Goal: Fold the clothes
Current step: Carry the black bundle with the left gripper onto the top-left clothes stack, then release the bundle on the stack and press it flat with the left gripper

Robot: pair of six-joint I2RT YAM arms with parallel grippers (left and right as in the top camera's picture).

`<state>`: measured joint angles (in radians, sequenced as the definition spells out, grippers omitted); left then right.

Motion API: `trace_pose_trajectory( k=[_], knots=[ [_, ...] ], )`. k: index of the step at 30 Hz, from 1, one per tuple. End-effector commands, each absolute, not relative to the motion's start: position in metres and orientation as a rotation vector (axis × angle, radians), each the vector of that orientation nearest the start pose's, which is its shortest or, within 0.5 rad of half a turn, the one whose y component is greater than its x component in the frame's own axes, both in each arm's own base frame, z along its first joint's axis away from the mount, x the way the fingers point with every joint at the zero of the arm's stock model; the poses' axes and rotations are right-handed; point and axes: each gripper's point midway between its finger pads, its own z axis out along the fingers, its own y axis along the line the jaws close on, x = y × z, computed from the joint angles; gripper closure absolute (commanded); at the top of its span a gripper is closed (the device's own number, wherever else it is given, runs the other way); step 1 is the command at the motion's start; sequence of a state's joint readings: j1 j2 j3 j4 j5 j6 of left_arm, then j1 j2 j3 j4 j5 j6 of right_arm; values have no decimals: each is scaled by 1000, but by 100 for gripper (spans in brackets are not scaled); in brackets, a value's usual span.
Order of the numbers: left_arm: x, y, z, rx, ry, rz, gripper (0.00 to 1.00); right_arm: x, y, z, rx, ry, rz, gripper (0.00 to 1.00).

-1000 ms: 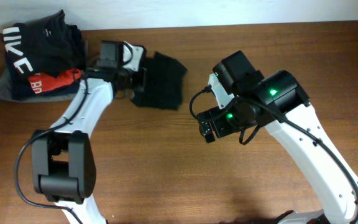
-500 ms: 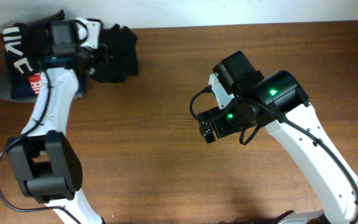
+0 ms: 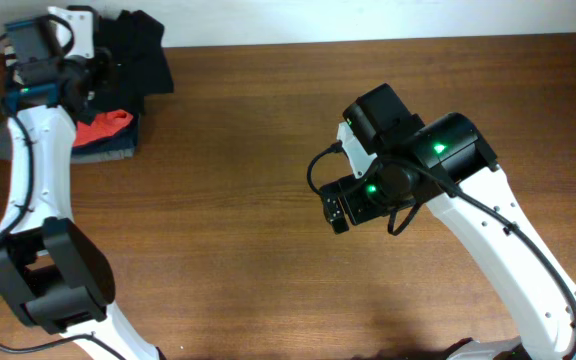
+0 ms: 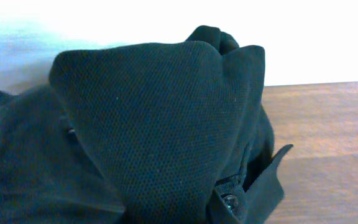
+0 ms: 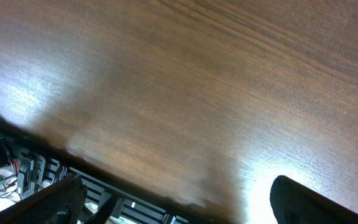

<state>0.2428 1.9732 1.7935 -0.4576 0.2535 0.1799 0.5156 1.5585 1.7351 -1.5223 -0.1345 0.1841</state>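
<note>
- The left gripper (image 3: pixel 96 68) reaches to the far left corner of the wooden table (image 3: pixel 268 280), its fingers buried in the black garment (image 3: pixel 140 55) and closed on a bunch of the fabric
- The black garment hangs from the left gripper near the table's back edge, held up over a stack of folded clothes
- In that stack, a red garment (image 3: pixel 103 128) shows just below the black garment, and a grey garment (image 3: pixel 0 145) pokes out at the left beneath the arm
- From the left wrist, the black garment (image 4: pixel 154 124) fills much of the view and hides the fingers; its fine knit weave is plain to see, with a dark button (image 4: pixel 230 200) near the lower edge
- The right gripper (image 3: pixel 336 210) hangs over bare wood near the middle of the table, well apart from the black garment
- From the right wrist, the right gripper (image 5: pixel 185 202) has its fingers (image 5: pixel 309 202) spread wide with nothing between them, only the table (image 5: pixel 166 74) below
- Green lights (image 3: pixel 438 150) glow on the right arm
</note>
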Motion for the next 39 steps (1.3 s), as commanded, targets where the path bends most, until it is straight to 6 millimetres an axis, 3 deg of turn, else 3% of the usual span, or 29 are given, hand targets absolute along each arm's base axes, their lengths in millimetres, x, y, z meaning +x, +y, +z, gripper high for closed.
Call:
trace_pose_trajectory(
  k=[1,10,14,23,30,33,36,39],
  knots=[
    [565,122,255,55,2115,10,100,248,162,248,-498,2905,284,1],
    [557,183,270,-48,2048,93,100,242,159,246,-478,2938,273,1],
    [557,205,267,-96,2026,105,100,239,157,245,-479,2952,268,1],
    [584,229,223,-116,2004,128,91,238,157,245,-452,2960,274,1],
    [591,270,187,-264,2009,321,78,237,157,245,-442,2966,273,1],
    [586,280,182,-302,2019,371,71,237,157,245,-442,2967,273,1],
    [582,290,183,-331,2015,408,56,236,156,245,-442,2973,270,1],
    [576,298,182,-356,2022,432,22,234,155,245,-443,2982,266,1]
  ],
)
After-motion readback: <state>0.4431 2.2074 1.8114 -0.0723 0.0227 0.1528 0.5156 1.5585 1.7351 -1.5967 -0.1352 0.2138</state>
